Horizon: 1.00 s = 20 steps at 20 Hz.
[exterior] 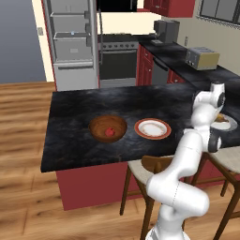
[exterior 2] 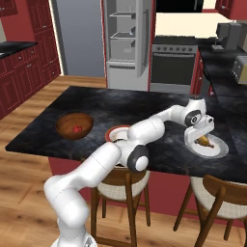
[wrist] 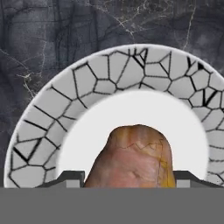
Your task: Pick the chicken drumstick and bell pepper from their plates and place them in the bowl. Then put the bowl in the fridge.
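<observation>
Closest to the hand camera lies the chicken drumstick [wrist: 136, 158], golden-brown, sitting between the 2 dark tips of the gripper [wrist: 129, 178] on the pale grey-white plate [wrist: 52, 113] with its cracked-mosaic rim. From the right base view the gripper [exterior 2: 201, 135] is down over that plate [exterior 2: 219, 150] at the right end of the dark island counter [exterior 2: 96, 103], the drumstick [exterior 2: 204, 141] just under it. Whether the fingers have pinched the meat or merely straddle it cannot be told. The bell pepper [exterior: 109, 132] already rests inside the brown bowl [exterior: 96, 126], beside the red-rimmed plate [exterior: 152, 128], so the pepper step looks done and the drumstick pick is in hand. Next would likely come a firm squeeze, a straight lift, then a carry left across the counter to the bowl; the fridge [exterior: 72, 44] stands open beyond
</observation>
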### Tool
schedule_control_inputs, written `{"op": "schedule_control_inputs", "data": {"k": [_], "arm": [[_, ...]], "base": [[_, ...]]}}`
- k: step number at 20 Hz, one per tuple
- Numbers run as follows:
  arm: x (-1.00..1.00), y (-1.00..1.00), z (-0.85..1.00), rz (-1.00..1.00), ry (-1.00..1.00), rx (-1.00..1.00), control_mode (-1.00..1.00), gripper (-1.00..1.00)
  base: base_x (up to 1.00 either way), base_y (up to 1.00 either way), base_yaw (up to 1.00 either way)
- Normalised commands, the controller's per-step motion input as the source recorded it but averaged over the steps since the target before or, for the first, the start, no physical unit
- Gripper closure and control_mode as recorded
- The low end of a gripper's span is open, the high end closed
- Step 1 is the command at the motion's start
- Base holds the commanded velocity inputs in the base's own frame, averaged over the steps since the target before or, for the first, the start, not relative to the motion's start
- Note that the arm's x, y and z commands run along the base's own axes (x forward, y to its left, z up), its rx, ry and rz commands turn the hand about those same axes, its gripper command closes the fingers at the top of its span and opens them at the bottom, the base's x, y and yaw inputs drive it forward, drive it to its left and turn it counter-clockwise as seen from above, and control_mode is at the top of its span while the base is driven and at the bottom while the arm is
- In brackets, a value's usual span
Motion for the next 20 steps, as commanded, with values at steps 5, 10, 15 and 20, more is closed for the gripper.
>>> {"op": "schedule_control_inputs", "data": {"k": [5,10,15,20], "arm": [[-0.24,0.44,0.67,0.0,0.13,0.22,-1.0,1.0],[-0.47,0.44,0.46,0.0,0.06,0.11,-1.0,1.0],[-0.63,0.6,0.02,0.0,0.03,0.12,-1.0,1.0],[-0.69,0.66,0.0,0.0,0.02,0.07,-1.0,1.0]], "base": [[0.0,0.0,0.0],[0.0,0.0,0.0],[0.0,0.0,0.0],[0.0,0.0,0.0]]}}
